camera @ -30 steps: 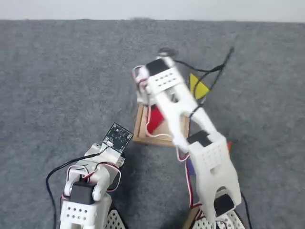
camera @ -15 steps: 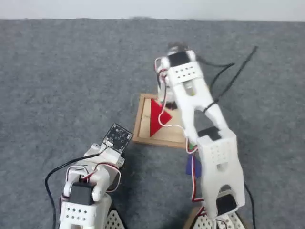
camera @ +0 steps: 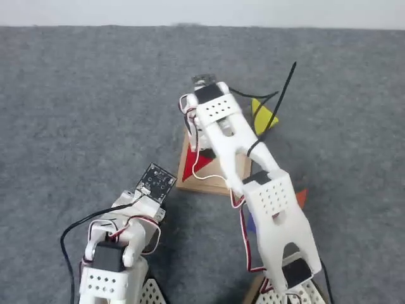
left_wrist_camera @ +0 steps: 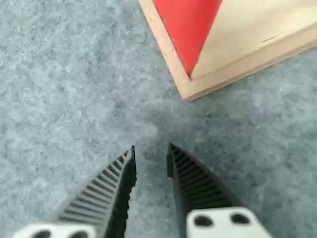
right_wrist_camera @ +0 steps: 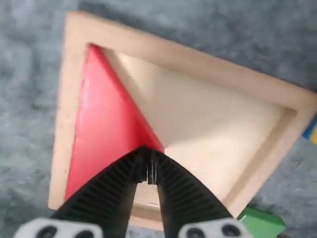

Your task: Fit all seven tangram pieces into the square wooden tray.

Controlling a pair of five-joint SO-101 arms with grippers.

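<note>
The table [camera: 76, 95] is covered in mottled grey. The tray [right_wrist_camera: 183, 49] is made of pale wood, and a red triangle [right_wrist_camera: 104, 129] is seen in it. A yellow triangle [camera: 264, 117], orange piece [camera: 301, 197], blue piece [camera: 250, 223] and green piece [right_wrist_camera: 262, 223] are seen. The arms [camera: 275, 209] are moulded white. The left tool [left_wrist_camera: 151, 158] and right tool [right_wrist_camera: 147, 166] are ribbed black.

It looks like a robot lab: two white robot arms [camera: 273, 204] sit on a grey felt bench [camera: 76, 95], with a bare wall [camera: 202, 11] along the frame's top.
</note>
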